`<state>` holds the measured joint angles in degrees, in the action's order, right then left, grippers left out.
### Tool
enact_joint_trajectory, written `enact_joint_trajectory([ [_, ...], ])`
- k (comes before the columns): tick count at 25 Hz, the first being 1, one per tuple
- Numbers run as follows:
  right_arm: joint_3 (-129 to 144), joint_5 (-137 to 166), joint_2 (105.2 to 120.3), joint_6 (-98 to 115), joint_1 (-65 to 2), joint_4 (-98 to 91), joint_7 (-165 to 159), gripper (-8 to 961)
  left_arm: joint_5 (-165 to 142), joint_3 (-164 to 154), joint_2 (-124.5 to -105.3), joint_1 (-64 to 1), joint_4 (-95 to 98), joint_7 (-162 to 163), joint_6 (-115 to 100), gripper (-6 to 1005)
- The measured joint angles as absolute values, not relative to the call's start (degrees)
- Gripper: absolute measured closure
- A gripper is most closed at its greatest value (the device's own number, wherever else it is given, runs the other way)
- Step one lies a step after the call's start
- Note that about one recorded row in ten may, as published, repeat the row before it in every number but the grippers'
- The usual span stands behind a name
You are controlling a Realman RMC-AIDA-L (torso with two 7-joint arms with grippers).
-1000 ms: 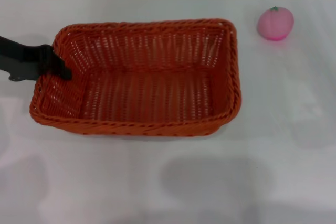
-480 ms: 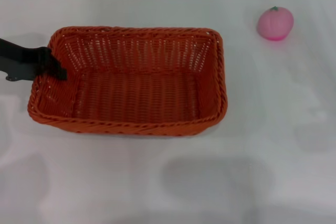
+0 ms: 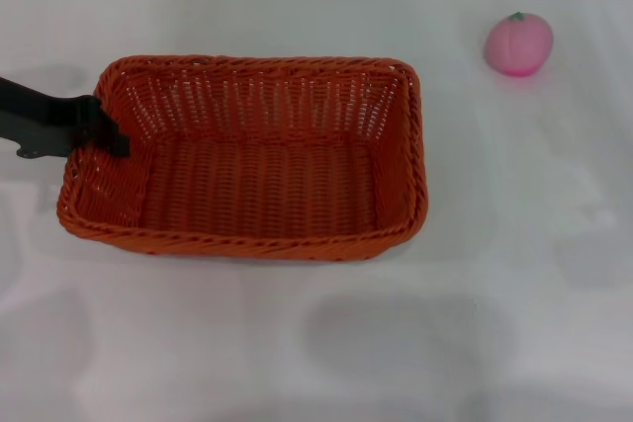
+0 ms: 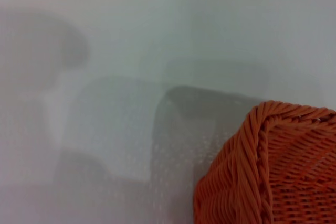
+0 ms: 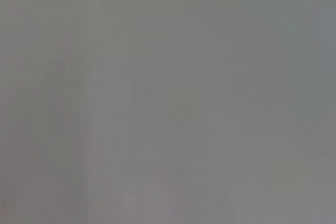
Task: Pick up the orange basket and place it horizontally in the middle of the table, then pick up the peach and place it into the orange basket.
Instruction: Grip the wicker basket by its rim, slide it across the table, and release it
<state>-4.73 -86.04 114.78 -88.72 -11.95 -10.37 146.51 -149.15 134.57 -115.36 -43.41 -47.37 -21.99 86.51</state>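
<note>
Fingers of the left gripper [image 3: 107, 133] are pinched shut over the braided rim at the basket's left end, near its far-left corner, with the black arm reaching in from the left edge of the head view.

Under everything, the table [image 3: 297, 343] is plain white. On it sits the orange basket [image 3: 247, 160], left of the middle, its long axis running left to right across the table and its open top facing up. A second ago it was skewed, its right end reaching further right and nearer the fruit; now it has swung square to the table edge and settled flat. The left wrist view catches only one rounded woven corner of it [image 4: 273, 166] above the white surface.

Well apart from the basket, at the far right, the peach [image 3: 518, 43] rests on the table, green stem spot up, unmoved.

I can read no writing or labels anywhere.
</note>
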Motion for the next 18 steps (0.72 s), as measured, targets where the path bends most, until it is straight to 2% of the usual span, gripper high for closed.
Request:
enact_joint_trajectory([
  [9, -4.73, -85.86, 114.78, -88.68, -12.39, -10.37, 146.48, 185, -148.89, 134.56, -115.16, -44.27, -45.70, -22.07, 86.34, 783],
  [18, -4.66, -85.76, 114.78, -89.02, -12.36, -10.37, 146.27, 184, -148.27, 134.69, -115.08, -44.19, -46.16, -22.48, 87.58, 598],
])
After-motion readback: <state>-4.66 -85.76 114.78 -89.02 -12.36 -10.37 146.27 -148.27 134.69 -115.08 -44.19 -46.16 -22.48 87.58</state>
